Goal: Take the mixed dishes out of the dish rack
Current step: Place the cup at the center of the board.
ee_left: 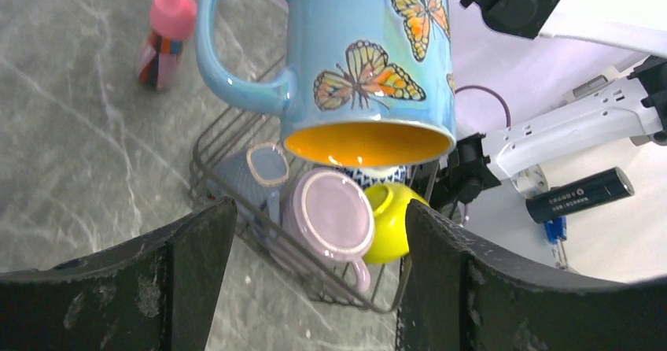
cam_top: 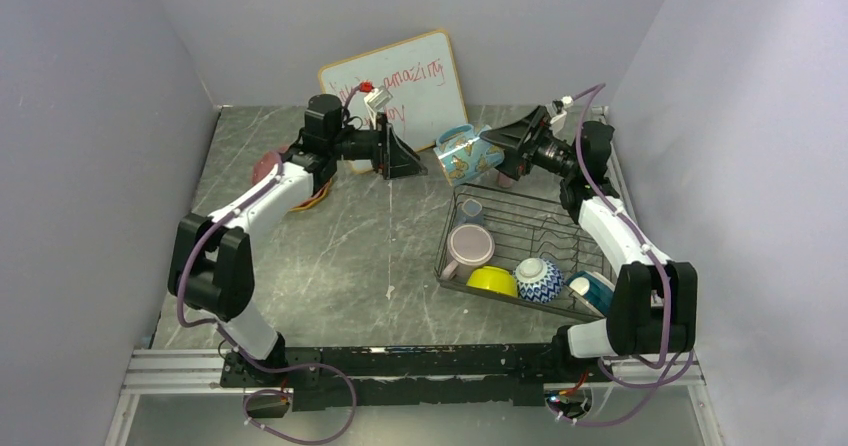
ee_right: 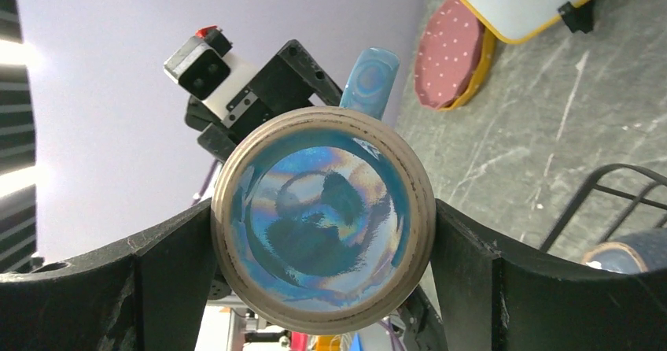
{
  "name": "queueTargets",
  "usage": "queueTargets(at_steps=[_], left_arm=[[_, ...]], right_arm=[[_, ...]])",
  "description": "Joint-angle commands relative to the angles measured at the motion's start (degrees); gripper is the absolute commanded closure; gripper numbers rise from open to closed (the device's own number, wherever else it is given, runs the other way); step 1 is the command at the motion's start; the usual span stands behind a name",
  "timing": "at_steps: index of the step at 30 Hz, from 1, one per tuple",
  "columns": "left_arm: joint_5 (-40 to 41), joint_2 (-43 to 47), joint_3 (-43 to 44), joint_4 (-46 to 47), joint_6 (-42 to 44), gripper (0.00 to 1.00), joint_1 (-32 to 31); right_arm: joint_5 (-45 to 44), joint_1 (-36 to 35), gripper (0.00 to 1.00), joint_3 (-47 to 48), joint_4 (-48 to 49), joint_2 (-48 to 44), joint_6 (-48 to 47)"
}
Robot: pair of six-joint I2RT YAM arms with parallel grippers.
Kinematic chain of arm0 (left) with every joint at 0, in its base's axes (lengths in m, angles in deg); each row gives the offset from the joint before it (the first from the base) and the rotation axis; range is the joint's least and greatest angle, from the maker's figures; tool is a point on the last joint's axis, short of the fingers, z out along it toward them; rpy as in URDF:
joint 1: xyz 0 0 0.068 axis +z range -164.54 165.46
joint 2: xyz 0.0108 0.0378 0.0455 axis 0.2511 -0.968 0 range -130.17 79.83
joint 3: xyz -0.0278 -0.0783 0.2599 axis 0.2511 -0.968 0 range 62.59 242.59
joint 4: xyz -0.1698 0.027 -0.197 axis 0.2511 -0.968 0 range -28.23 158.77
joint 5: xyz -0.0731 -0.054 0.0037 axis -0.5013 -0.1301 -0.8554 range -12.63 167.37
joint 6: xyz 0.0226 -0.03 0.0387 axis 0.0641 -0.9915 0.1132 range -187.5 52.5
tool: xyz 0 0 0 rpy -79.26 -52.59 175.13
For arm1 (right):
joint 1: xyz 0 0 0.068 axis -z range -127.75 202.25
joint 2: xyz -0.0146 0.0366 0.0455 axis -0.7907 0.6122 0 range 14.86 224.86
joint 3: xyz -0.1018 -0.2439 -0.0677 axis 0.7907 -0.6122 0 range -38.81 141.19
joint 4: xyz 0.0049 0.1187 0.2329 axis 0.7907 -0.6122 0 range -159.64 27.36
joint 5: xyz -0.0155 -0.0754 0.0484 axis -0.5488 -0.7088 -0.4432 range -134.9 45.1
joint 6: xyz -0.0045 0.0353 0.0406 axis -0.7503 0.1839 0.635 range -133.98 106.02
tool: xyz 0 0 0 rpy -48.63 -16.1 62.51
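Best read as a mid-air handover just beyond the far-left corner of the dark wire dish rack (cam_top: 530,236). Gripping with the right claw (cam_top: 508,152), shut snugly across the base end of a sky-blue ceramic mug (ee_left: 370,60) painted with orange butterflies, carried on its side near that corner, clear of the wires, orange-glazed mouth turned leftward away from the rack. Poised opposite with the left claw (cam_top: 412,158), spread wide and empty, a little left of the same corner, facing the mouth without touching. To do this step well: advance the left claw straight along the mug's axis, slipping one finger inside the rim and the other outside the wall, or else straddling the body; steer round the looped handle on the side turned away from the rack. Pinch fully and confirm a firm hold before easing the right claw apart; probably slick glaze and a fair weight, so no early let-go. Keep the exchange off to the left of the rack, not over the lilac ceramic mug (cam_top: 468,249), the yellow bowl (cam_top: 493,281) and the blue-and-white patterned bowl (cam_top: 540,278) lying along its near side. Afterwards, set the mug down upright on the grey marbled table (cam_top: 330,256) left of the rack, short of the pink dotted plate (ee_right: 448,64) stacked on an orange plate (ee_right: 478,74) farther left.
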Motion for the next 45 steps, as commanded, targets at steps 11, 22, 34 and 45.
queueTargets(at_steps=[11,22,34,45], left_arm=[[0.42,-3.89,0.04,21.36,-2.33,0.18,-2.38],[-1.19,-4.35,-0.32,24.04,-0.14,0.32,-4.4],[-0.64,-6.97,-6.71,45.24,-12.56,0.37,-6.74],[0.76,-8.8,-7.97,53.54,-19.53,0.65,-7.31]], right_arm=[[3.84,-1.78,1.0,-0.82,18.13,0.88,12.77],[3.57,-3.52,1.0,-1.1,16.7,1.66,11.6],[0.94,-5.6,1.0,-6.58,29.97,2.71,18.43],[0.42,-6.72,1.0,-7.09,28.53,3.26,16.65]])
